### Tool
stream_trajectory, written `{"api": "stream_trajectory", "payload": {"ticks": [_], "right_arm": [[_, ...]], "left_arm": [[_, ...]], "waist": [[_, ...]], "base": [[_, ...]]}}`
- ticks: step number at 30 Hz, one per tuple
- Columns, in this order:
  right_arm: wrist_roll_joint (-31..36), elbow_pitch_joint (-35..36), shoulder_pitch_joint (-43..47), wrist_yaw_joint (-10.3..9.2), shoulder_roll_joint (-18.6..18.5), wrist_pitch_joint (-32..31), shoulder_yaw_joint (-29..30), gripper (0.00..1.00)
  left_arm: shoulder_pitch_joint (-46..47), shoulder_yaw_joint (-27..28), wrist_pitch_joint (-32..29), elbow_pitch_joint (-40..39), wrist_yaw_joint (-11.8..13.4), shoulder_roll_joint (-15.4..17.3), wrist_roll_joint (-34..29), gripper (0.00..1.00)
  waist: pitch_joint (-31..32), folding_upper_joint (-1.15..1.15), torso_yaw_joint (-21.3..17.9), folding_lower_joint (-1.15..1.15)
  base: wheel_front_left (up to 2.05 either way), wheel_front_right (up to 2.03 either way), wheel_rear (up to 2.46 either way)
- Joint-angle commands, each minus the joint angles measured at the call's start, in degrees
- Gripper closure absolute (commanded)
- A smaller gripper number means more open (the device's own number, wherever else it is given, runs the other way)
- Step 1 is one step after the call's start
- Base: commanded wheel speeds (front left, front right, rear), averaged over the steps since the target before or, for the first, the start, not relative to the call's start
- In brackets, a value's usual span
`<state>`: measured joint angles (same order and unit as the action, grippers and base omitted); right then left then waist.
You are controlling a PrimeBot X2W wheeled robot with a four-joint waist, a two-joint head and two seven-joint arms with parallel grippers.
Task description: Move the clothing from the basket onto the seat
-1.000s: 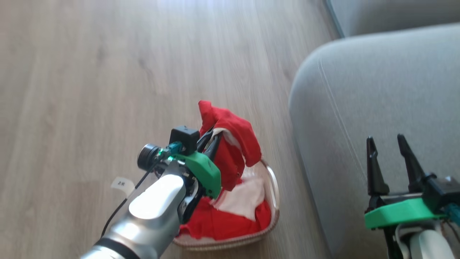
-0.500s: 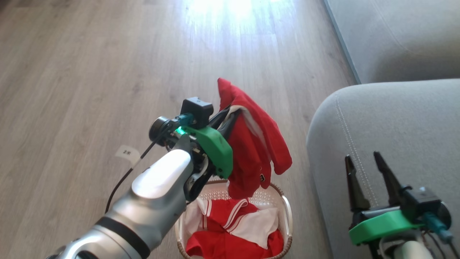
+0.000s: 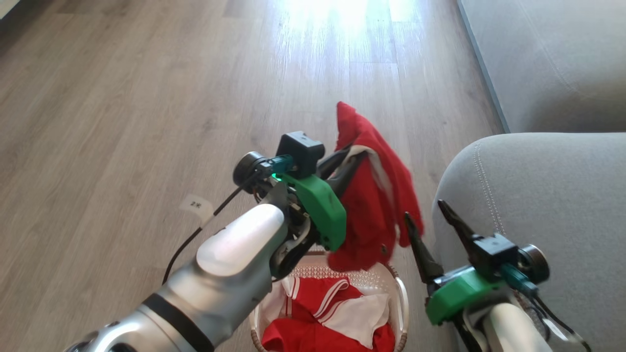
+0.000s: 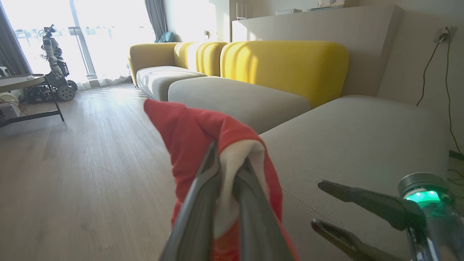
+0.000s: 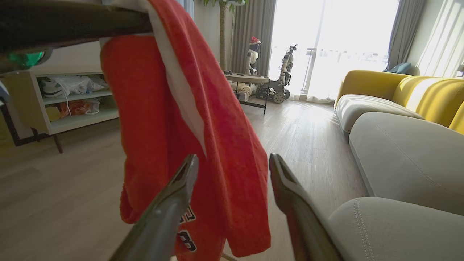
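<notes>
Basket (image 3: pixel 402 308): sitting on floor (image 3: pixel 146 98) at near edge, just left of seat (image 3: pixel 538 186), holding heaped red-and-white clothing (image 3: pixel 318 337). Right gripper (image 3: pixel 423 209): hovering at right beside seat's rounded edge, fingers standing spread wide, tips just beside a hanging red garment (image 3: pixel 371 215). Left gripper (image 4: pixel 230 163): pinching that garment tight at a white-lined fold, dangling it above basket, hem hanging near far rim, left of seat. Farther off: stretching away to left, sunlit wood floor.
</notes>
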<state>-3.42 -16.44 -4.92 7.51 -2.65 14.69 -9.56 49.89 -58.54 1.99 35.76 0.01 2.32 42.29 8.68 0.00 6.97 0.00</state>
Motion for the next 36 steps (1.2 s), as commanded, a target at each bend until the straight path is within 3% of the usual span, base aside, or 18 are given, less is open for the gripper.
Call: {"api": "stream_trajectory", "payload": {"ticks": [1, 15, 16, 18, 19, 26, 27, 29, 30, 31, 36], "right_arm": [[0.5, 0.0, -4.4, -0.02, -0.2, 0.3, -2.1, 0.00], [1.4, -14.1, -14.1, -0.02, -0.2, 0.3, -6.8, 0.00], [1.3, -14.6, -14.6, -0.02, -0.2, 0.3, -7.1, 0.05], [0.9, -15.5, -15.3, -0.02, -0.2, 0.3, -7.5, 0.65], [0.7, -15.8, -15.6, -0.02, -0.2, 0.3, -7.5, 1.00], [0.3, -15.8, -16.2, -0.02, -0.2, 0.3, -6.1, 1.00], [0.5, -15.7, -16.1, -0.02, -0.2, 0.3, -5.8, 1.00], [0.9, -15.6, -16.1, -0.02, -0.2, 0.3, -5.1, 1.00], [1.1, -15.4, -16.1, -0.02, -0.2, 0.3, -4.7, 1.00], [1.3, -15.3, -16.2, -0.02, -0.2, 0.3, -4.2, 1.00], [3.3, -14.5, -16.4, -0.02, -0.3, 0.3, -1.6, 1.00]], "left_arm": [[4.4, 1.3, -0.4, -2.6, 0.4, 0.8, -0.2, 1.00], [2.6, -1.2, -1.8, -9.5, 1.1, 0.7, 0.4, 1.00], [2.5, -1.3, -1.9, -9.8, 1.1, 0.7, 0.4, 1.00], [2.1, -1.5, -2.0, -10.2, 1.2, 0.8, 0.6, 1.00], [1.9, -1.5, -2.2, -10.2, 1.4, 1.0, 0.7, 1.00], [-0.1, -0.9, -2.0, -9.4, 2.7, 2.5, 1.6, 1.00], [-0.5, -0.9, -2.0, -9.2, 2.7, 2.8, 1.7, 0.91], [-1.2, -0.8, -1.8, -8.7, 2.9, 3.2, 2.1, 0.55], [-1.6, -0.7, -1.6, -8.5, 3.0, 3.4, 2.1, 0.04], [-1.9, -0.7, -1.2, -8.2, 3.2, 3.6, 2.2, 0.00], [-3.7, -0.7, 1.4, -6.9, 3.6, 4.1, 1.9, 0.00]], "waist": [[0.1, 0.00, 0.3, 0.00], [0.1, 0.00, 2.5, 0.00], [0.1, 0.00, 2.7, 0.00], [0.1, 0.00, 3.0, 0.00], [0.1, 0.00, 3.0, 0.00], [-0.3, 0.00, 2.8, 0.00], [-0.4, 0.00, 2.6, 0.00], [-0.6, 0.00, 2.2, 0.00], [-0.7, 0.00, 1.9, 0.00], [-0.8, 0.00, 1.6, 0.00], [-1.3, 0.00, 0.0, 0.00]], "base": [[0.00, 0.00, 0.00], [0.00, 0.00, 0.00], [0.00, 0.00, 0.00], [0.00, 0.00, 0.00], [0.00, 0.00, 0.00], [0.00, 0.00, 0.00], [0.00, 0.00, 0.00], [0.00, 0.00, 0.00], [0.00, 0.00, 0.00], [0.00, 0.00, 0.00], [0.00, 0.00, 0.00]]}}
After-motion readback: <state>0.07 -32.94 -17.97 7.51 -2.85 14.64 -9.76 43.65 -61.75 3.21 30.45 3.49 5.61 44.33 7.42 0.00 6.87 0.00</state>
